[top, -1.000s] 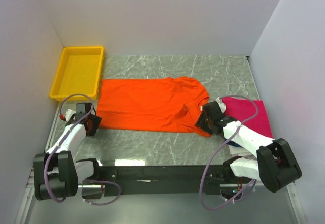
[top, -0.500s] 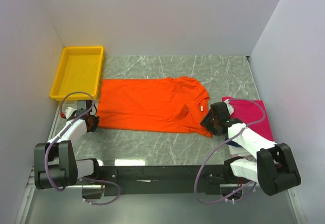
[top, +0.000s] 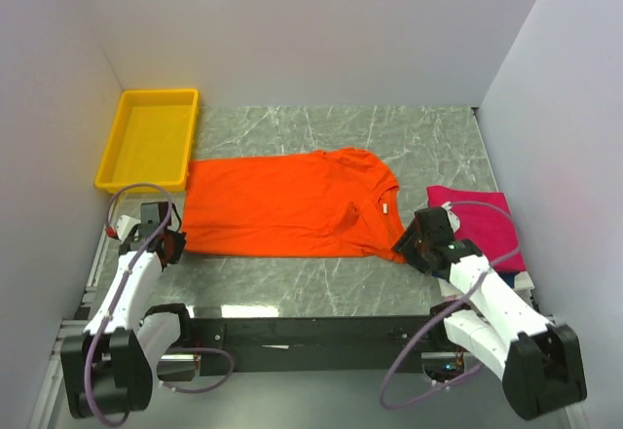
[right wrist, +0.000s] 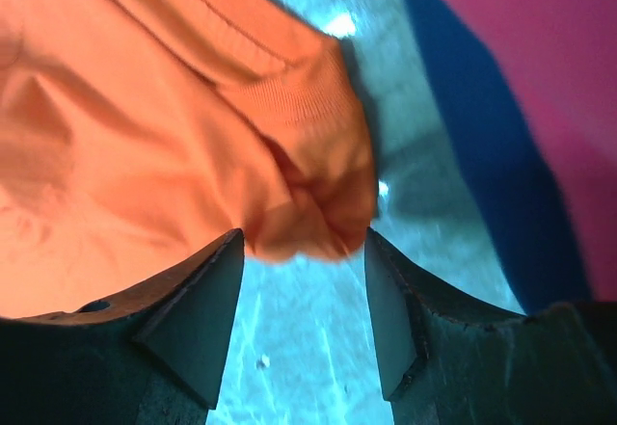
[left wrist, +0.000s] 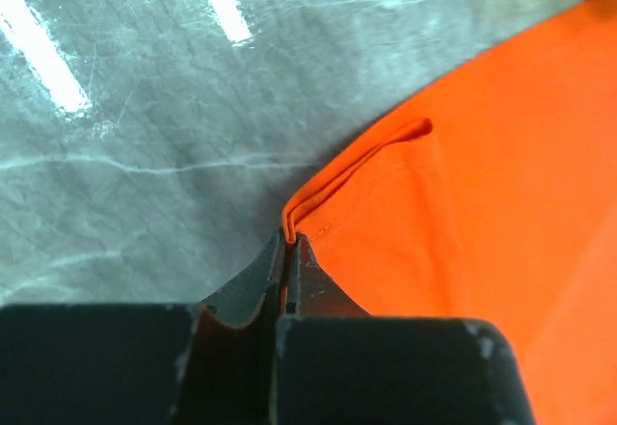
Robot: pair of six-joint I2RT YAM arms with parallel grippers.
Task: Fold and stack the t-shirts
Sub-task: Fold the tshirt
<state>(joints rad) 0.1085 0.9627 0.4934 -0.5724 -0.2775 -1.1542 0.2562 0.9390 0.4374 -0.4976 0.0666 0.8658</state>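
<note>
The orange t-shirt (top: 282, 205) lies spread flat across the middle of the table, collar to the right. My left gripper (top: 173, 245) is at its near-left corner. In the left wrist view the left gripper (left wrist: 289, 240) is shut on the folded hem of the orange t-shirt (left wrist: 463, 203). My right gripper (top: 411, 241) stands open at the shirt's near-right end; a bunched lump of orange t-shirt (right wrist: 145, 107) sits at the tips of the right gripper (right wrist: 304, 237), not pinched. A folded magenta t-shirt (top: 482, 220) lies at the right on a navy t-shirt (right wrist: 482, 136).
A yellow plastic tray (top: 156, 93) stands at the back left corner, just beyond the shirt's far-left end. White walls close in the table on the left, back and right. The arms' black base rail (top: 311, 332) runs along the near edge.
My left gripper has closed on the orange shirt's near-left corner. The right gripper has shifted a little toward the near right, still at the shirt's end, and stays open.
</note>
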